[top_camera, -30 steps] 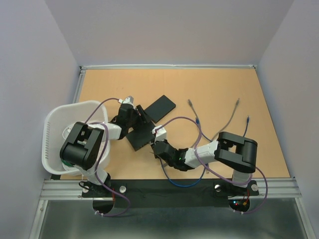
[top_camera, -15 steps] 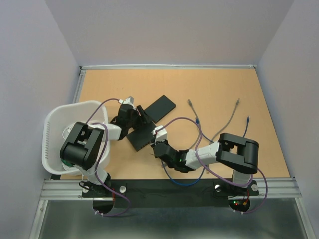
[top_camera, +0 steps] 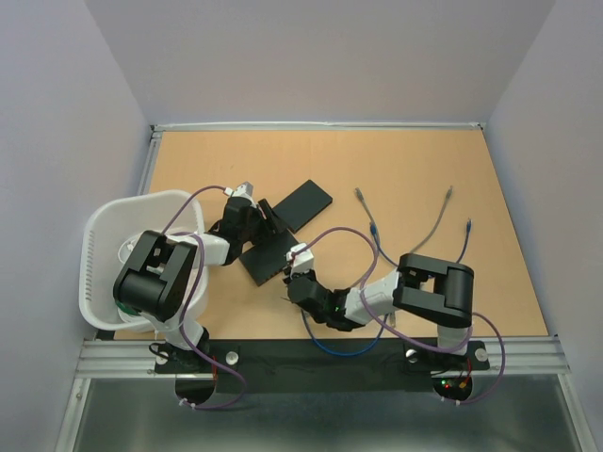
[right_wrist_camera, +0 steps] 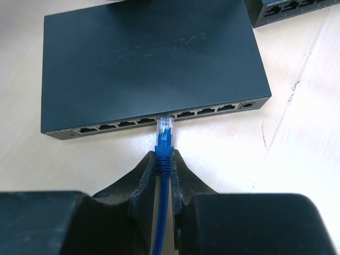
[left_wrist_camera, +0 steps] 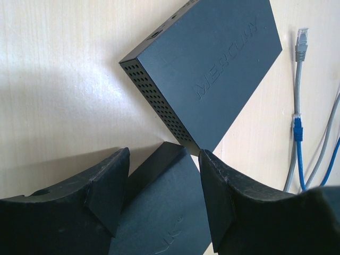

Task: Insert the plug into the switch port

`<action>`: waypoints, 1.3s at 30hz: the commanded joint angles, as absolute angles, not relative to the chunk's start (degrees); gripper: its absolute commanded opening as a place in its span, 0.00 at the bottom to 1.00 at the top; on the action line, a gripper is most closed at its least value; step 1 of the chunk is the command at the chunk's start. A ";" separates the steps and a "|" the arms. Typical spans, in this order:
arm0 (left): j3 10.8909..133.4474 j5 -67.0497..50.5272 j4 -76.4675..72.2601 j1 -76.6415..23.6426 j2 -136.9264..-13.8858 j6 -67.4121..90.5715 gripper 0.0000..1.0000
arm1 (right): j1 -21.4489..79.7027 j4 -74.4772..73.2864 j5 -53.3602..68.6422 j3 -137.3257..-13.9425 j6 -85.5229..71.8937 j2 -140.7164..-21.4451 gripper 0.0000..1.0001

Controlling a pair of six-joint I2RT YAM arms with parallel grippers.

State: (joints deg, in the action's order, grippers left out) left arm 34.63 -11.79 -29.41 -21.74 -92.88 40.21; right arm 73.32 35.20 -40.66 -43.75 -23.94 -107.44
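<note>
The right claw (right_wrist_camera: 164, 159) is narrow and holds the blue cable (right_wrist_camera: 161, 223) by its blue boot, just behind the clear plug (right_wrist_camera: 165, 129). The plug points at the row of ports on the front side of the switch (right_wrist_camera: 149, 64), which lies flat on the bench (top_camera: 424, 160). The tip of the plug is at the mouth of one port near the middle of the row, but most of the plug is outside; if the tip touches the port I cannot tell. The left claw (left_wrist_camera: 164, 156) stands wide, and one corner of the same switch is between its fingers (left_wrist_camera: 109, 186). If the fingers press on the switch I cannot tell. A second switch (left_wrist_camera: 212, 69) lies just beyond that corner, turned at an angle. Loose grey cables (left_wrist_camera: 300, 53) lie on the bench to the right of it. A white basket (top_camera: 99, 245) stands at the left edge of the bench.
</note>
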 commanded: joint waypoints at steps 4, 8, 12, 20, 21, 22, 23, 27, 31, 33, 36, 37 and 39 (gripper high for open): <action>29.97 -19.78 -11.16 -24.17 -95.27 41.13 0.66 | 71.63 43.15 -42.89 -46.05 -25.93 -110.83 0.00; 29.88 -20.39 -11.08 -24.17 -95.54 40.78 0.66 | 71.63 43.24 -43.59 -46.58 -24.79 -110.83 0.00; 29.53 -20.83 -10.64 -24.17 -95.19 40.17 0.66 | 71.37 43.59 -44.65 -46.06 -23.12 -109.25 0.00; 29.00 -20.74 -10.28 -24.17 -94.92 39.81 0.66 | 70.14 44.74 -43.68 -46.57 -17.67 -103.45 0.00; 29.09 -20.74 -10.28 -24.17 -94.92 39.73 0.66 | 69.96 44.82 -43.33 -46.84 -17.06 -103.45 0.00; 29.09 -20.83 -10.28 -24.26 -94.92 39.64 0.66 | 69.70 44.82 -42.98 -47.19 -16.96 -103.80 0.00; 29.09 -20.74 -10.28 -24.26 -95.01 39.73 0.66 | 69.35 45.00 -42.72 -47.63 -16.88 -104.06 0.00; 29.09 -20.83 -10.28 -24.26 -95.01 39.46 0.66 | 68.73 45.09 -41.48 -48.69 -17.14 -105.99 0.00; 28.48 -20.83 -10.11 -24.26 -94.66 39.37 0.66 | 68.29 45.09 -41.40 -49.39 -17.66 -107.14 0.00; 28.13 -20.92 -10.19 -24.35 -94.22 39.29 0.66 | 67.77 45.26 -41.05 -49.57 -17.84 -107.31 0.00; 27.69 -20.92 -10.11 -24.35 -93.96 39.29 0.66 | 66.89 45.44 -40.61 -50.36 -17.49 -107.14 0.00; 27.51 -21.00 -10.28 -24.35 -93.87 39.29 0.66 | 66.62 45.44 -40.43 -50.80 -17.49 -107.31 0.00; 27.51 -20.92 -10.37 -24.43 -93.78 39.29 0.66 | 65.75 45.53 -39.56 -51.41 -17.23 -107.66 0.00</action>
State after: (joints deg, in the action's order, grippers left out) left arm 33.06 -12.10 -29.71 -21.63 -91.74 37.30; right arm 70.78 34.74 -37.04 -44.88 -17.69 -106.69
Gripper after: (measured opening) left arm 0.665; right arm 0.184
